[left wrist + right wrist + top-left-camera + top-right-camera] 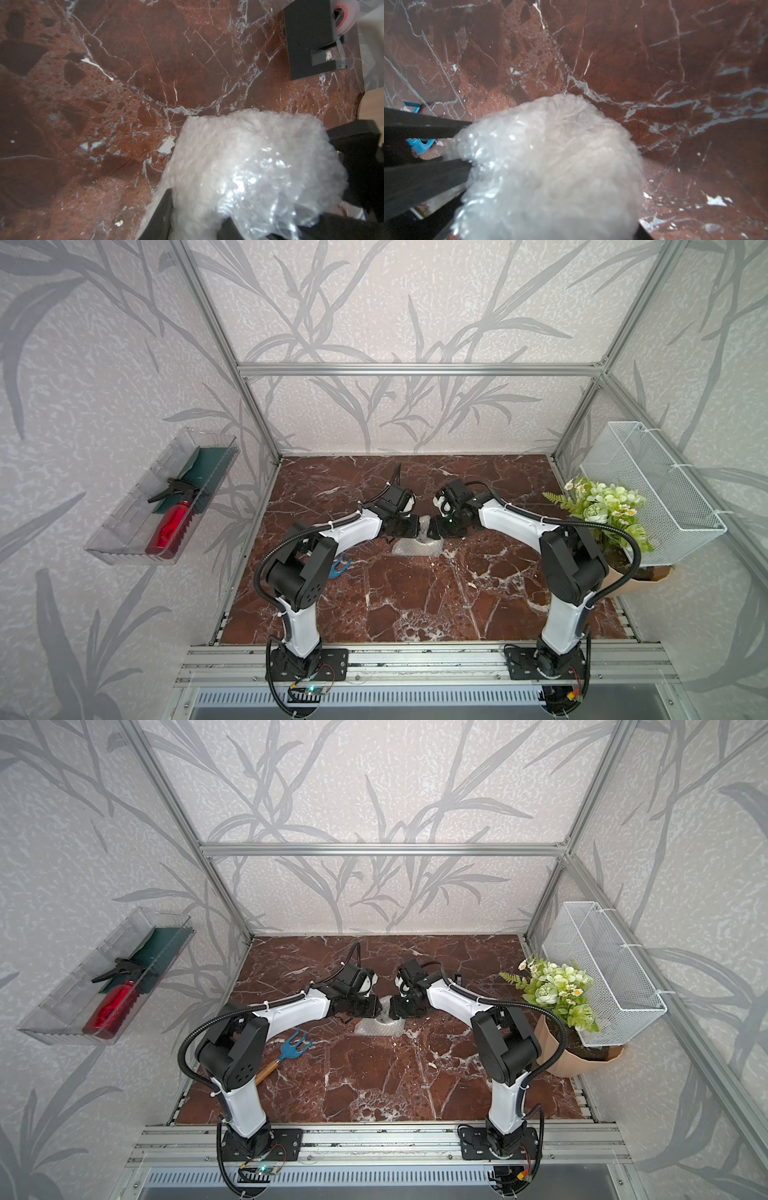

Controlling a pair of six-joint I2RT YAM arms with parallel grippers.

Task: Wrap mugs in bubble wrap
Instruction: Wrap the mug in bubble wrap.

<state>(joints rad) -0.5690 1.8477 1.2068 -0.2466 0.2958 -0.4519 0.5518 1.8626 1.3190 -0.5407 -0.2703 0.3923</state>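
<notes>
Down at the front rail, both arms rise from their bases and lean in over the red marble table [415, 605]. First thing out from there is a blue hand rake [296, 1046], lying by the left arm's elbow. Then mid-table, and here is the action: the bubble wrap [417, 548] sits crumpled into a rounded, milky bundle on the marble, and both grippers meet nose to nose right over it. The left gripper [416, 531] has its fingers [161, 214] part-way closed and pushed into the wrap, with folds bunched between them (pinched or only nudged, I cannot tell). The right gripper [432, 531] stands wider, and the bundle fills the gap between its fingers [643, 233]; gripping or merely straddling, I cannot tell either. The mug cannot be made out under all that plastic. Further out at the right edge stands a potted plant [602, 506], with a white wire basket [665, 489] on the wall beside it. On the left wall, a clear tray [124, 510] holds a red spray bottle [170, 526].
</notes>
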